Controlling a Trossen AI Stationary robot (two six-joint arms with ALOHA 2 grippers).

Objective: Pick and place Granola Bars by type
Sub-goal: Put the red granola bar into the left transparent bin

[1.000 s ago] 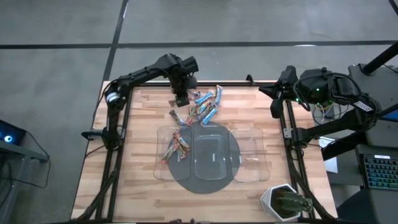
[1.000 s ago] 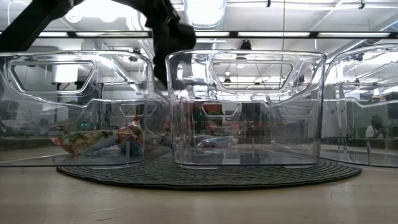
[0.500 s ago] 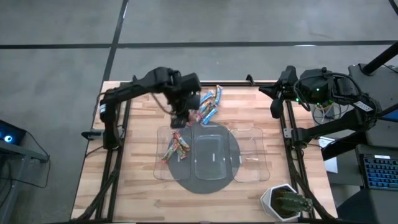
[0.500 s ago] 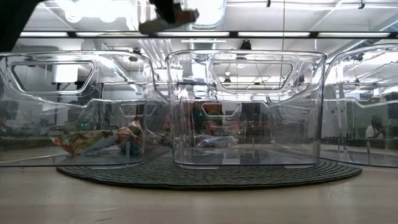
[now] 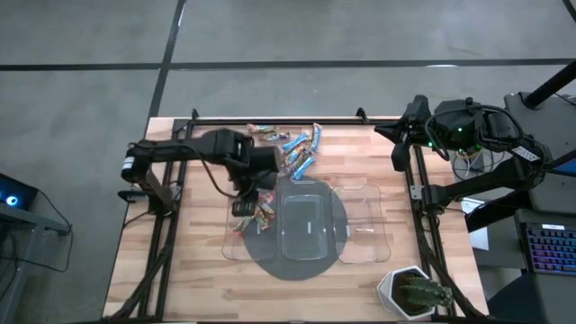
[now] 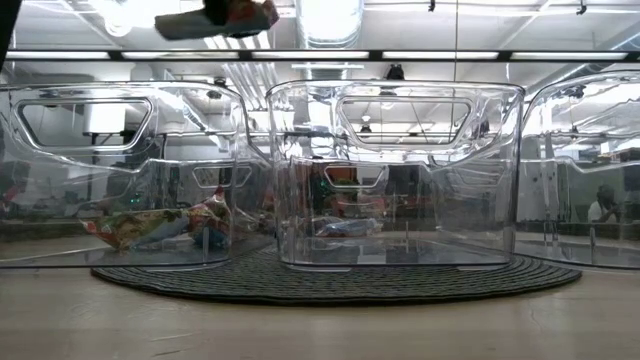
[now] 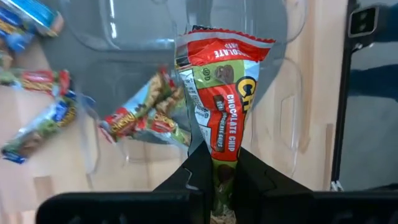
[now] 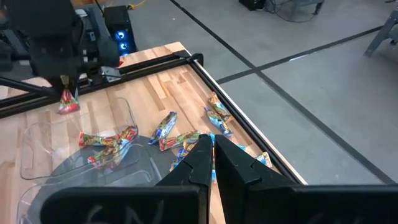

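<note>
My left gripper (image 5: pixel 244 206) hovers above the left clear tray (image 5: pixel 230 229), shut on a red-multicoloured granola bar (image 7: pixel 219 93). It shows at the top of the low view (image 6: pixel 215 16). Several red-multicoloured bars (image 5: pixel 258 216) lie on that tray's floor (image 6: pixel 160 225). A loose heap of blue, orange-brown and red bars (image 5: pixel 297 149) lies on the table near its far edge. The middle tray (image 5: pixel 306 220) and the right tray (image 5: pixel 364 225) stand beside the left one. My right gripper (image 8: pixel 212 155) waits shut, off the table's far right corner. My left gripper pinches the red-multicoloured bar by one end (image 7: pixel 217 167) between its two fingers, coming from above and pointing down. The bar is lifted clear and hangs below the fingers (image 8: pixel 67 102) over the left tray, its crimped free end (image 7: pixel 221 46) lowest.
The three trays stand in a row on a round dark mat (image 5: pixel 297 259). A potted plant (image 5: pixel 414 292) sits at the table's near right corner. Bare wood (image 5: pixel 193 252) lies left of the trays and toward the near edge.
My left gripper has risen from the heap near the far edge with the red bar and travelled toward the near edge and slightly left, ending above the left tray. The bar is lifted clear of the table. The right arm has kept still.
</note>
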